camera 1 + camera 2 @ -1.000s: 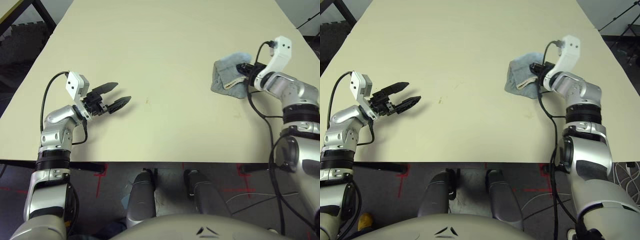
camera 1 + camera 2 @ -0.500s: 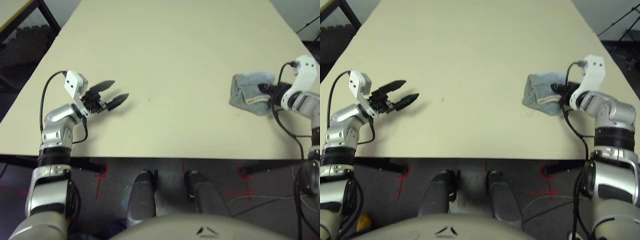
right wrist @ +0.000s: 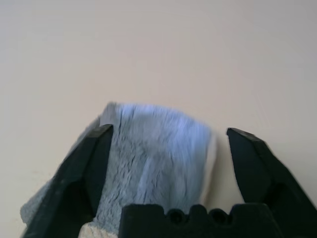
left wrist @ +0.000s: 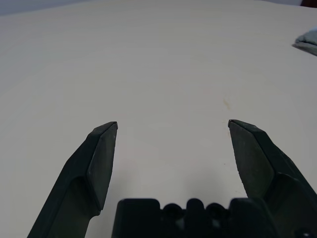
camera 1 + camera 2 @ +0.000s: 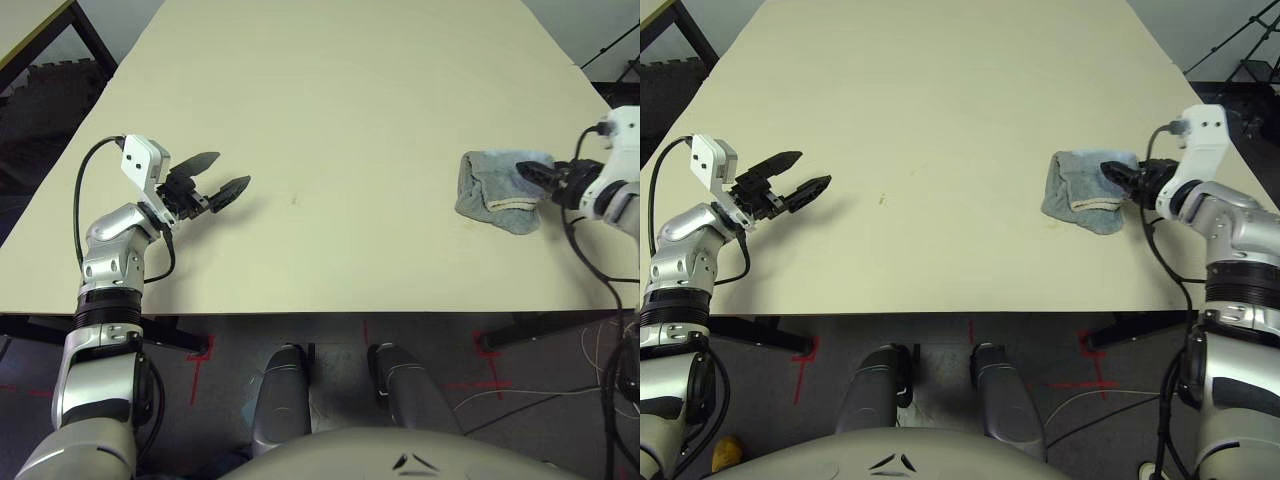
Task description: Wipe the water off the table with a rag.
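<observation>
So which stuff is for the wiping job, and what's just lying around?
For the job:
- rag, between the open right claw fingers
- water: tiny amber spot and another by the rag
- table

Just there:
- left claw, open, holding nothing
- red tape marks on the floor

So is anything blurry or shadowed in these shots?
In the right wrist view the rag looks soft and smeared between the open fingers. In the left wrist view the table is evenly lit, a faint shadow under the left gripper.
</observation>
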Controlling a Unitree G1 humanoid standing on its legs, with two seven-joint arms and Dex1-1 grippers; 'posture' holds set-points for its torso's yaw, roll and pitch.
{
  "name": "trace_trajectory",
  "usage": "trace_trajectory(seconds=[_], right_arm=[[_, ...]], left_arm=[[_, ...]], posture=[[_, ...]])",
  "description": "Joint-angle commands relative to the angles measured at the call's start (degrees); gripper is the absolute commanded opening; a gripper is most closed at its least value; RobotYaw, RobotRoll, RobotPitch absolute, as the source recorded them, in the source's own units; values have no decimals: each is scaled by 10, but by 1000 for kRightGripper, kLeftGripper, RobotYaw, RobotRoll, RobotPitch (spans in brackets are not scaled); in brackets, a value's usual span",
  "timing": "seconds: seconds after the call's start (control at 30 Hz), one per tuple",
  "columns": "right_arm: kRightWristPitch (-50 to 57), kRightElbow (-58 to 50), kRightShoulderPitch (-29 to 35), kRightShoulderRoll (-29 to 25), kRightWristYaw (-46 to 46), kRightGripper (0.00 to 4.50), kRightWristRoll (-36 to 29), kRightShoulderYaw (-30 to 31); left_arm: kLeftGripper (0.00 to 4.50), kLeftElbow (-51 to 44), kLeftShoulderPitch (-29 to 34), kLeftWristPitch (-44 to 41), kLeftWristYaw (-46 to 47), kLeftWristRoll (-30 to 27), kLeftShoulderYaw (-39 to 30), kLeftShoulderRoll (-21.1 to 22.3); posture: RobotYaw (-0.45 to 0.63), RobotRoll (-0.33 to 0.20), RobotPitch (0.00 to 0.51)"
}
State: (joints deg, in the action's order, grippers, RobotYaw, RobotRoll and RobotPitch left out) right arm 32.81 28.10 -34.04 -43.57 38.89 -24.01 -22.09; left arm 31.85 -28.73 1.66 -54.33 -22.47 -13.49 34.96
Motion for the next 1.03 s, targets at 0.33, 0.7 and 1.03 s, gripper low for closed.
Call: trace_trajectory(seconds=[0.33,0.7,1.03], right_arm=[[-257,106,26,48,-46,4472,0,-83],[-375,191,10,63,-46,4472,-6,-89],[-391,205,4,76,-46,4472,-7,-83]], left_arm=[[4500,79,-29,96,287,73,-64,-18],[4500,167,-64,147,412,105,-81,-8],[4500,196,-77,164,409,108,-77,-3]], posture=[[-48,0,144],[-31,0,149],[-22,0,148]])
